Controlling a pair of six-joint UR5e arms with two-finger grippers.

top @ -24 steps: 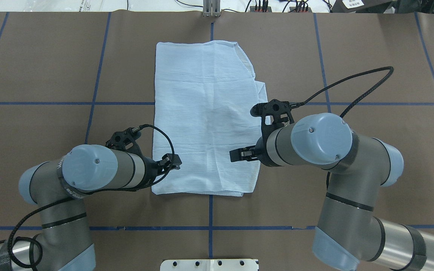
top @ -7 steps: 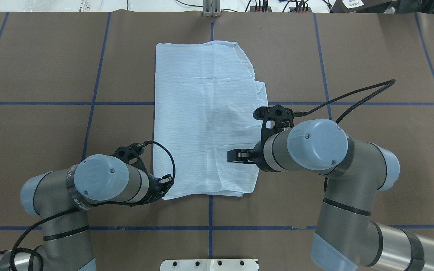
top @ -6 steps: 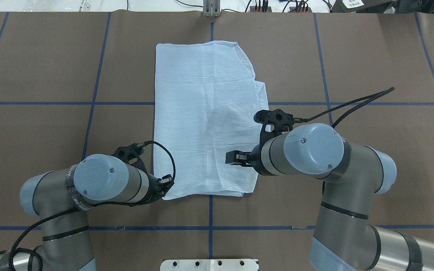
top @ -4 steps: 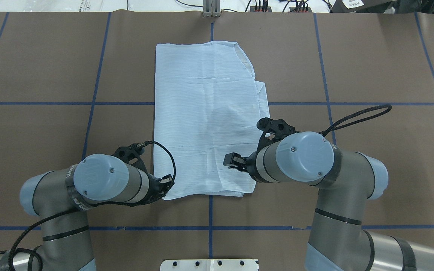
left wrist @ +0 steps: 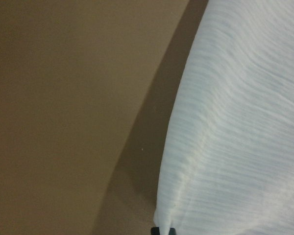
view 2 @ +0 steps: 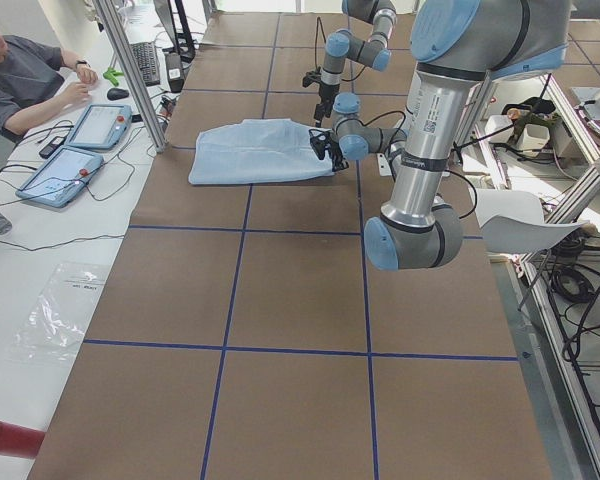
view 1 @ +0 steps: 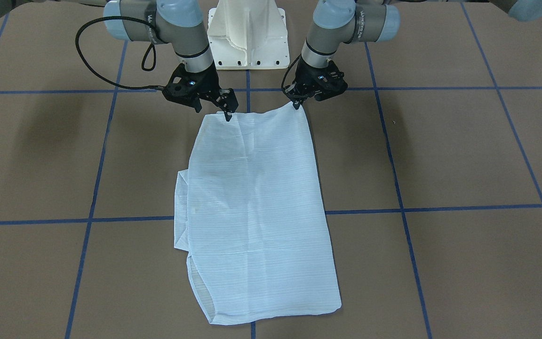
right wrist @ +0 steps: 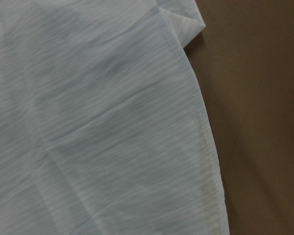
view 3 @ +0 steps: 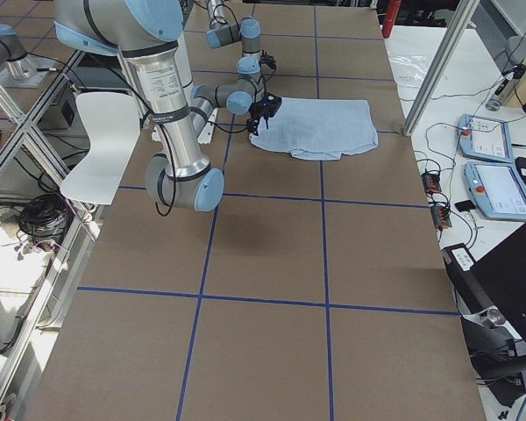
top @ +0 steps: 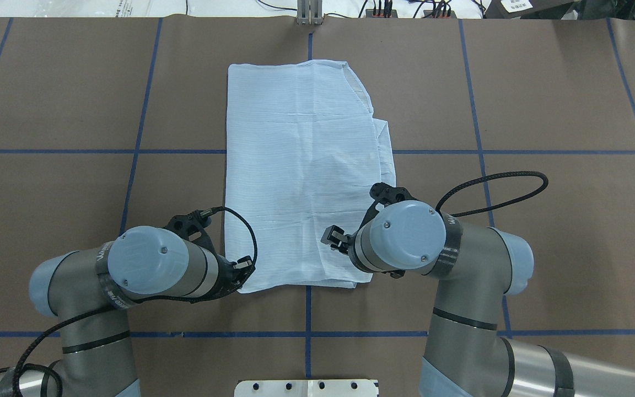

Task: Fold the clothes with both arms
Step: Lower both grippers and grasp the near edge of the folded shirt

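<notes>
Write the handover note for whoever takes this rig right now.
Left gripper: shut on the near corner of the shirt on its own side, with the corner slightly lifted.
Right gripper: looks open, over the shirt by the near hem, inward of its corner, holding nothing.
Shirt: flat mid-table, its long axis running away from the robot.
Done: sides folded in, leaving a long strip.
Left: the right gripper takes the other near corner, then both likely carry the near hem to the far end.
</notes>
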